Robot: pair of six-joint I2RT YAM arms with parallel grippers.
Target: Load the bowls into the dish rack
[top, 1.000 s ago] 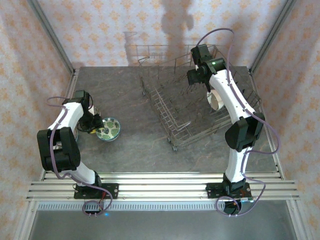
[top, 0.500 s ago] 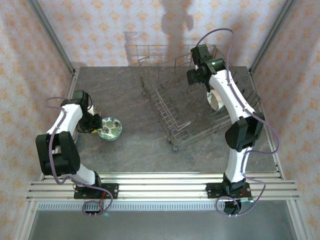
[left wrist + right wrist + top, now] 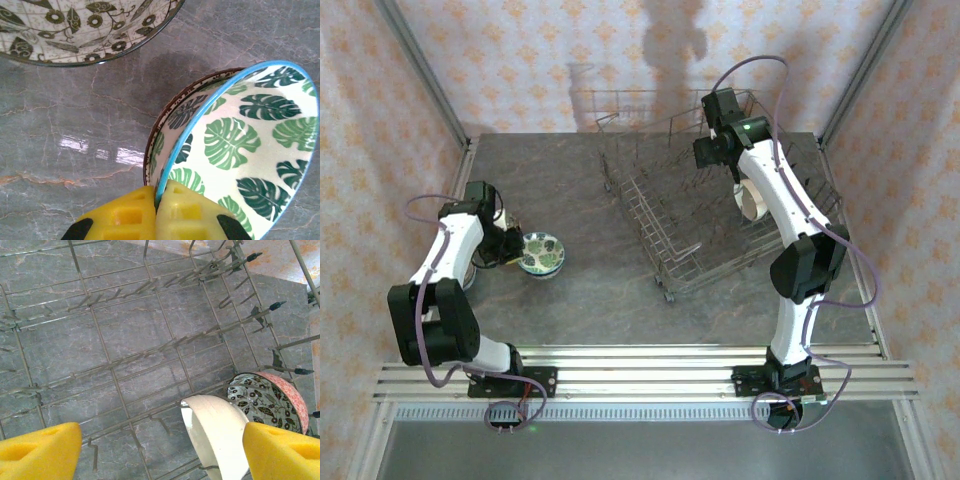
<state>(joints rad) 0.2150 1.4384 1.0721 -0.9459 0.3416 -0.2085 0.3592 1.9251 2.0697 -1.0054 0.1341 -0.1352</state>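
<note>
At the table's left: rim now pinched

Well apart from the dish rack [image 3: 720, 215], the leaf-patterned bowl [image 3: 240, 150] has the left gripper [image 3: 159, 200] newly pressed together on its rim. The right gripper [image 3: 161, 447] hangs spread above the rack's white bowl [image 3: 215, 432]. A neighbouring patterned bowl [image 3: 85, 25] is cut off. Grey marble table [image 3: 570, 190], pink floral walls [image 3: 520, 50].

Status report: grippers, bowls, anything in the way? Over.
Left gripper shut on rim of green-leaf, blue-rimmed ceramic bowl, tilted. Right gripper open over silver wire dish rack; white bowl, pink-sided patterned bowl racked. Dark-flowered bowl close by.
</note>
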